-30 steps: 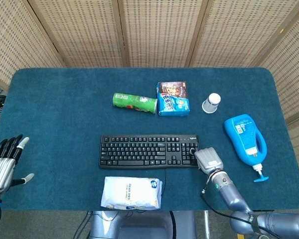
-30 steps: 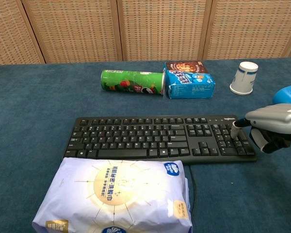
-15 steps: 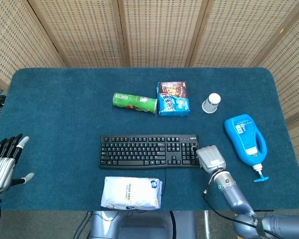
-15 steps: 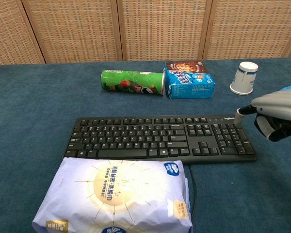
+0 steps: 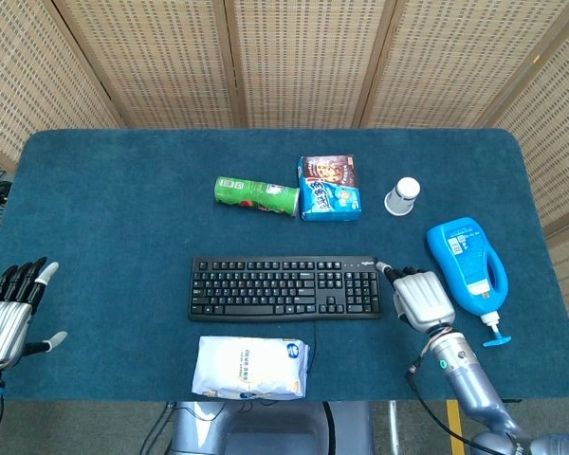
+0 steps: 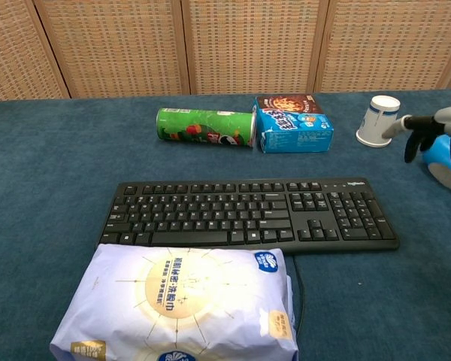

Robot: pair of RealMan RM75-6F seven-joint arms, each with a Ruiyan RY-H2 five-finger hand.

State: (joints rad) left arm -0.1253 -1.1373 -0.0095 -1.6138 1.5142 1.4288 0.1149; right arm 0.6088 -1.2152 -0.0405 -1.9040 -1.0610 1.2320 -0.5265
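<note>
**A:** What are you working on, and what's around you?

**B:** You're at a desk [image 5: 123, 190] covered in dark teal felt with rounded far corners. Woven cane screen panels [image 5: 294, 57] stand behind it and angle in at both sides.

**A:** Where is the keyboard, and how does it lie?

**B:** The black keyboard [image 5: 284, 287] sits near the middle of the desk, toward your edge. Its long axis runs left to right, parallel with the front edge; the number pad is at your right end, and the key rows face you.

**A:** And your hands?

**B:** Your right hand [image 5: 421, 299] hangs just off the keyboard's right end, between it and the blue detergent bottle [image 5: 467, 261], and touches neither. In the chest view it shows at the right border [image 6: 436, 129], raised above the desk, one finger stretched out toward the paper cup [image 6: 378, 120] and the others curled down, with nothing in them. Your left hand [image 5: 8, 315] is at the desk's left front edge, well apart from everything; its fingers are straight and spread, the thumb out to the side, holding nothing.

**A:** What else is lying there?

**B:** A white tissue pack [image 5: 251, 367] lies just in front of the keyboard. Behind it, a green chip can [image 5: 256, 195] lies on its side, end-on to a blue biscuit box [image 5: 330, 189].
</note>
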